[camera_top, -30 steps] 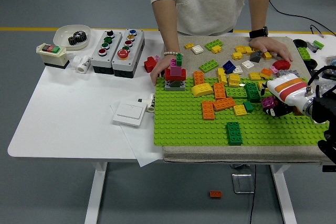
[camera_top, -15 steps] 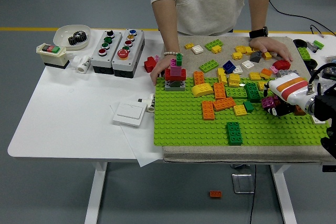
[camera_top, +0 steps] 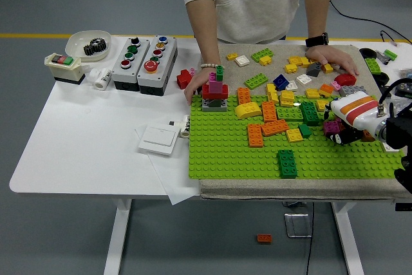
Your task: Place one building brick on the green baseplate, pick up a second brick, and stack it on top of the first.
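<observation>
white table (camera_top: 84,152), green baseplate (camera_top: 232,152) near edge. right hand (camera_top: 344,125) curled round magenta brick (camera_top: 332,125), apparently gripped. light, rigid, slick plastic; best pinched across flat sides.

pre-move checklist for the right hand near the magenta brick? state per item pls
1. Right hand at the magenta brick: ok, fingers around it at the baseplate's right side.
2. Firm grasp: cannot tell, the fingertips are dark and small in the head view.
3. Green baseplate has free studs for placing: ok, the near-left area is bare.
4. Person's hands away from the hand's path: ok, one hand rests by the small brick tower, the other on the loose bricks at the far right.
5. Left hand: cannot tell, out of view.
</observation>
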Tool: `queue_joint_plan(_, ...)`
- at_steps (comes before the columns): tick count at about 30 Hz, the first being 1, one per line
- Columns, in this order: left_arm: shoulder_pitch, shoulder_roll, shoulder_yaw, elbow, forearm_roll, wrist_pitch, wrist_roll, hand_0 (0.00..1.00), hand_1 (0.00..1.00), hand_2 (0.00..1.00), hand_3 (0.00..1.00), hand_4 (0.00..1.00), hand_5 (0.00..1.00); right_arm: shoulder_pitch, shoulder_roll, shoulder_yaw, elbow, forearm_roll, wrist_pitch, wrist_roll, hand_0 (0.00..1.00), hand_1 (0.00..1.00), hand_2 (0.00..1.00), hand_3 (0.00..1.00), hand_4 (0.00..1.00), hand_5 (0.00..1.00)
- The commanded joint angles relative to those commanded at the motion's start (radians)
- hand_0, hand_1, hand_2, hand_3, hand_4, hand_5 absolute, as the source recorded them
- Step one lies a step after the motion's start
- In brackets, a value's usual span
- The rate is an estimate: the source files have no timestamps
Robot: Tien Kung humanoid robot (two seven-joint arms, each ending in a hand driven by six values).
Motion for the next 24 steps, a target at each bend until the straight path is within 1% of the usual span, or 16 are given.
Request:
queue_joint_plan(3,0.001,0.000,-0.005,0.000,0.008,-0.001,0.003,0.816,0.816,0.815,0.628,0.721,0.677,0.003,0.002,-0.003,-0.005,0.000,0.003,0.000,0.235,0.192,0.261,0.661,0.798,0.388)
queue_joint_plan(4,0.001,0.000,-0.005,-0.001,0.009,-0.001,0.003,0.816,0.817,0.815,0.629,0.722,0.676,0.004,0.002,-0.004,-0.009,0.000,0.005,0.000,0.235,0.191,0.267,0.660,0.810,0.410)
queue_joint_plan(15,-0.002,0.002,-0.001,-0.001,0.004,-0.001,0.001,0.816,0.817,0.815,0.629,0.721,0.675,0.006,-0.002,-0.006,-0.014,0.000,0.009,0.001,0.232,0.191,0.269,0.655,0.817,0.411)
queue_joint_plan(16,-0.003,0.002,0.001,-0.001,0.002,-0.001,0.001,0.816,0.817,0.815,0.628,0.721,0.675,0.006,-0.002,-0.008,-0.015,0.000,0.006,0.001,0.224,0.186,0.266,0.598,0.814,0.416)
queue_joint_plan(21,-0.005,0.002,0.003,-0.001,-0.003,0.000,0.000,0.816,0.817,0.815,0.628,0.721,0.675,0.006,0.000,-0.012,-0.019,0.000,0.000,0.003,0.224,0.186,0.266,0.598,0.814,0.416)
queue_joint_plan(22,-0.006,0.002,0.004,-0.002,-0.003,0.000,0.000,0.816,0.817,0.815,0.628,0.722,0.676,0.005,0.001,-0.013,-0.021,0.000,-0.001,0.003,0.223,0.184,0.264,0.554,0.807,0.415)
queue_joint_plan(24,-0.007,0.001,0.003,-0.002,-0.002,0.000,0.000,0.816,0.817,0.815,0.628,0.722,0.676,0.005,0.002,-0.014,-0.024,0.000,-0.002,0.004,0.223,0.184,0.264,0.554,0.807,0.415)
